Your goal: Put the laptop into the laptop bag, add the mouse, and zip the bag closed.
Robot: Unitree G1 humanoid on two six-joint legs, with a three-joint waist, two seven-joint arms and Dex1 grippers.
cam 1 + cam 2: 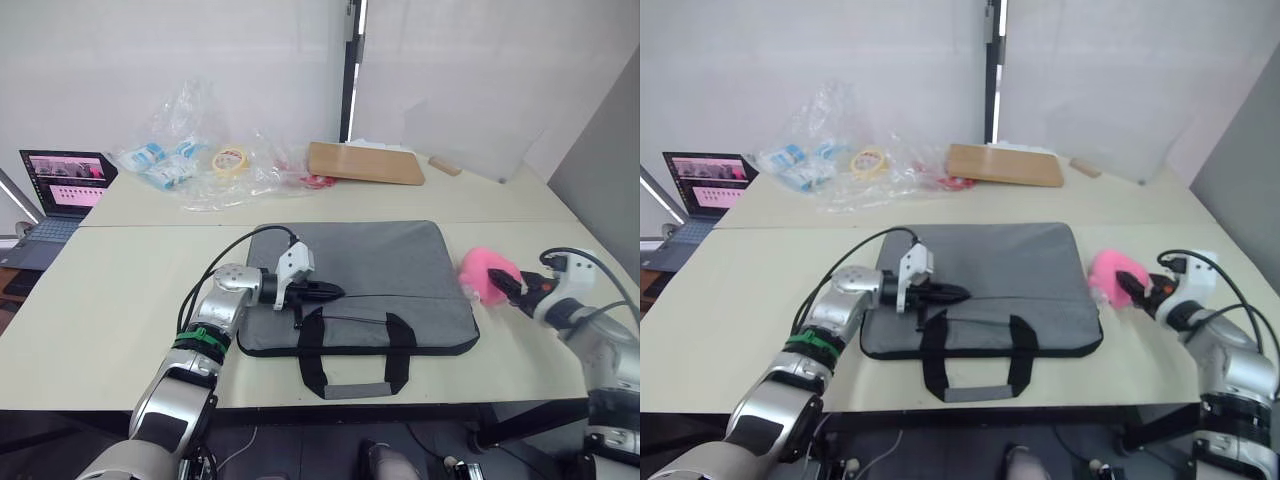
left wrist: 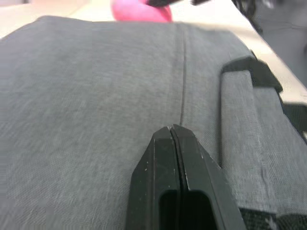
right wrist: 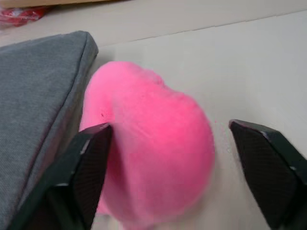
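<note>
Head views: the bag [image 1: 370,285] lies flat on the bench [image 1: 100,310], handles [image 1: 355,355] toward the near edge. The left pincer [image 1: 335,292] rests on the bag's top. The right pincer [image 1: 508,285] sits at a pink ball [image 1: 485,273] just beside the bag's right edge.

Left wrist view: the fingers [image 2: 180,163] are pressed together, empty, over the grey fabric beside the zipper line [image 2: 183,76].

Right wrist view: the fingers [image 3: 86,163] stand wide apart, flanking the ball [image 3: 153,143].
</note>
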